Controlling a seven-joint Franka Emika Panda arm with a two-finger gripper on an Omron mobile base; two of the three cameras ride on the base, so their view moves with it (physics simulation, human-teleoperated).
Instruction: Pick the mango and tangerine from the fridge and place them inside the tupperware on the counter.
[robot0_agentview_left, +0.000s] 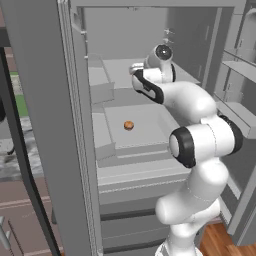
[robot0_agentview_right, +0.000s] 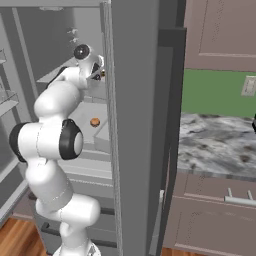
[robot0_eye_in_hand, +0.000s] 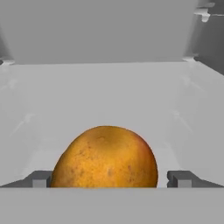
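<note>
So the fridge (robot0_agentview_left: 45, 125) is plain flat grey all over, shelves included, and the mango (robot0_eye_in_hand: 105, 157) is a warm orange-yellow with little brown speckles and a slightly redder blush on its right side, sitting between the hand's (robot0_eye_in_hand: 109, 179) dark grey fingertips (robot0_eye_in_hand: 41, 178). The tangerine (robot0_agentview_left: 128, 125) is a small orange blob with a darker brownish underside on a pale grey shelf (robot0_agentview_left: 145, 131), and the arm (robot0_agentview_left: 200, 140) is glossy white with black joints. Off to the side, the surface (robot0_agentview_right: 215, 145) is grey-and-white marbled stone over taupe-brown cabinets (robot0_agentview_right: 210, 215) with silver handles (robot0_agentview_right: 240, 200), the wall (robot0_agentview_right: 215, 92) behind is green, and the floor (robot0_agentview_left: 220, 242) is reddish-brown wood.
</note>
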